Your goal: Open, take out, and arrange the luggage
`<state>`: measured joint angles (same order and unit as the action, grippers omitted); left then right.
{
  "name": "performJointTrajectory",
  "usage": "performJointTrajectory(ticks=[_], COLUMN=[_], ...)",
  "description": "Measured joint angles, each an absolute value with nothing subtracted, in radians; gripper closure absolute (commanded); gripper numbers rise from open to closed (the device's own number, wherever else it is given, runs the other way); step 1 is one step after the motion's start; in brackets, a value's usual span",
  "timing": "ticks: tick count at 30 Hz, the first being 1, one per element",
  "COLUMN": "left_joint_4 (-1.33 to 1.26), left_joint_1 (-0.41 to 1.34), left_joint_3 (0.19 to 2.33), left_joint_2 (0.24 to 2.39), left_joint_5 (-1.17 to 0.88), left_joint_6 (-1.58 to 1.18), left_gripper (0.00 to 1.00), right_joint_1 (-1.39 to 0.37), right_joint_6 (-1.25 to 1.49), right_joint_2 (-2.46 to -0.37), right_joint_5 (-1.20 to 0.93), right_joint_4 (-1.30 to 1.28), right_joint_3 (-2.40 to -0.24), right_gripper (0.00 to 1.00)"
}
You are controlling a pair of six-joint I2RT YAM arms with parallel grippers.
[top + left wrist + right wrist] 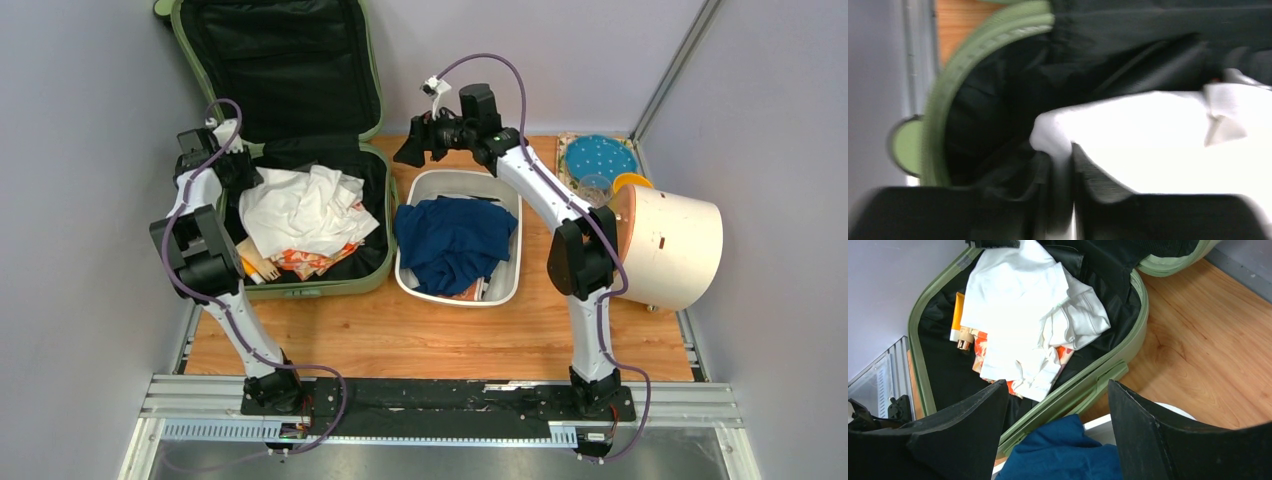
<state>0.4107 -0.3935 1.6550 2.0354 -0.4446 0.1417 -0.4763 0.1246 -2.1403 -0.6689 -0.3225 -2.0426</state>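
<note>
The left gripper has its ribbed black fingers pinched on a soft fold of the crumpled white garment. The right gripper hangs with its jaws spread wide above a rumpled navy cloth in the smooth white tub. The suitcase lies open on the far left of the wooden table. It has a sage-green hard shell, rounded corners and black fabric lining, and its lid stands up behind.
</note>
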Motion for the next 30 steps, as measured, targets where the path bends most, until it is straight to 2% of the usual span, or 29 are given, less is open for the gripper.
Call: performJointTrajectory(ticks=[1,2,7,16,23,30], left_joint_4=[0.387,0.364,0.311,0.287,0.457,0.694], left_joint_1=[-0.394,-0.393,-0.379,-0.317,-0.246,-0.192], left_joint_3=[1.626,1.584,1.416,1.166,1.082,1.078], left_joint_2=[2.019,1.995,1.824,1.475,1.355,1.214], left_joint_5=[-0.469,-0.494,-0.632,-0.924,-1.072,-1.1], left_joint_6=[0.137,0.134,0.147,0.315,0.531,0.755], left_gripper=[0.96,1.0,1.0,1.0,1.0,1.0], right_joint_1=[-0.476,-0.475,-0.475,-0.517,-0.619,-0.676], right_joint_6=[0.124,0.125,0.137,0.052,-0.245,-0.451], right_joint_2=[-2.14,-2.14,-2.141,-2.164,-2.171,-2.171], right_joint_5=[-0.677,-0.689,-0.741,-0.829,-0.895,-0.91], right_joint_4=[-0.317,-0.31,-0.254,-0.09,-0.037,-0.066], right_joint_3=[-2.043,-2.043,-2.043,-2.041,-1.962,-1.912], right_gripper=[0.24,0.24,0.22,0.12,0.1,0.1])
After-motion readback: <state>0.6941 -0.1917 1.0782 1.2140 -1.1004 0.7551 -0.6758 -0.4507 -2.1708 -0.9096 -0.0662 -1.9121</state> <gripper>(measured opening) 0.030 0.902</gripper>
